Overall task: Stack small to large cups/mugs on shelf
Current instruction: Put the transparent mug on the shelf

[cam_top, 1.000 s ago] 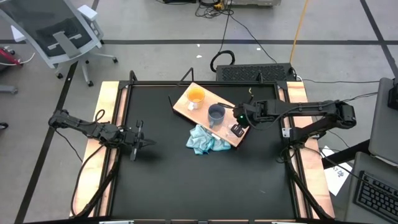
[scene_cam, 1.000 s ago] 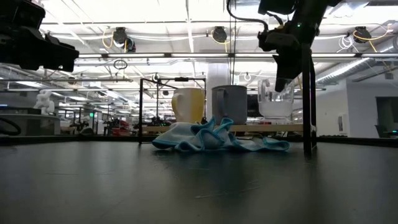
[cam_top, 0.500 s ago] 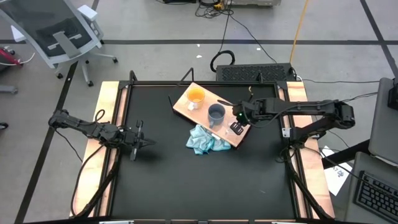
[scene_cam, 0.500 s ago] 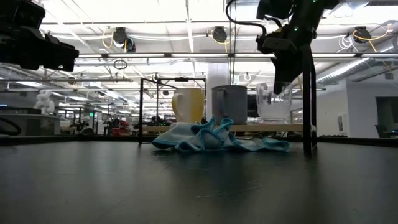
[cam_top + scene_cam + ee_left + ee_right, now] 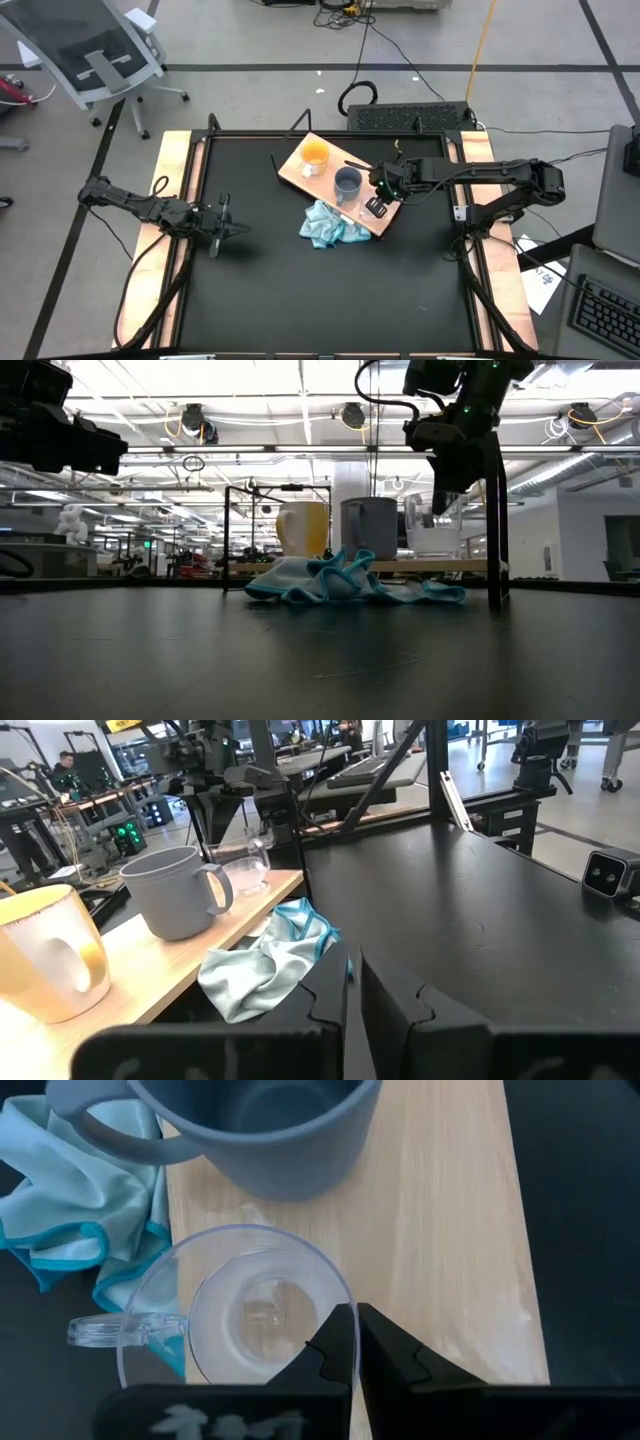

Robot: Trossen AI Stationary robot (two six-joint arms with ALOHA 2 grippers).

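Black and bare over most of its top, the desk [image 5: 300,280] carries one wood shelf [image 5: 300,172] near its far edge, lying at a slant. Three vessels stand on the shelf: one orange mug [image 5: 314,155], one grey-blue mug [image 5: 347,183] at the middle, one clear cup [image 5: 240,1312] at the end nearest the right edge. The right claw [image 5: 377,205] is pinched on the clear cup's rim. One blue cloth [image 5: 328,225] lies against the shelf's near side. The left claw [image 5: 222,230] hovers by the left edge, fingers pressed nearly together, holding nothing.

Dark jointed arms, black cables, green light
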